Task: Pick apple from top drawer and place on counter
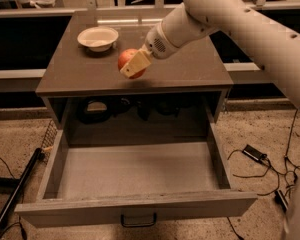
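Note:
My gripper is shut on the red-orange apple and holds it over the front part of the counter, just right of the white bowl. One pale finger covers the apple's front. The white arm reaches in from the upper right. The top drawer is pulled wide open below the counter; its grey flat bottom is bare, and a dark handle sits on its front panel.
A white bowl stands on the counter's back left. Dark items lie in the shadowed shelf behind the drawer. Cables and a small black box lie on the speckled floor at right; a dark bar lies at left.

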`<move>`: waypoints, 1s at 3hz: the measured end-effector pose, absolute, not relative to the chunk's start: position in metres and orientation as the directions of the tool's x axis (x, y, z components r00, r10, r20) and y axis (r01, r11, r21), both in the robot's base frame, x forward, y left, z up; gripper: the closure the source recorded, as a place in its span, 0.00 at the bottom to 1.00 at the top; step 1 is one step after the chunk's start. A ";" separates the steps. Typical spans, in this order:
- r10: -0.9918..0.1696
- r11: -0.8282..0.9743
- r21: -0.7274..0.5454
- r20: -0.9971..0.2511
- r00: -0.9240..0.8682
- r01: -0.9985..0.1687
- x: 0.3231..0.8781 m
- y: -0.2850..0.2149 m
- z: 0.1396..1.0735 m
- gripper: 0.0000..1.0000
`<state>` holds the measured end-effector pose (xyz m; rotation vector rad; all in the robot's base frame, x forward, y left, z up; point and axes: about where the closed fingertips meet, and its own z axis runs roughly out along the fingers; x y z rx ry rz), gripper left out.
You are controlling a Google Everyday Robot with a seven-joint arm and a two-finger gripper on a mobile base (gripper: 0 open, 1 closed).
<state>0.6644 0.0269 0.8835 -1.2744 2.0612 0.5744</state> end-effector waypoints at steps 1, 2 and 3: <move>-0.619 0.441 0.066 -0.700 -0.357 -0.895 0.681 0.050 0.865 1.00; -0.611 0.449 0.081 -0.699 -0.372 -0.890 0.695 0.061 0.855 1.00; -0.603 0.471 0.054 -0.709 -0.366 -0.880 0.711 0.058 0.859 1.00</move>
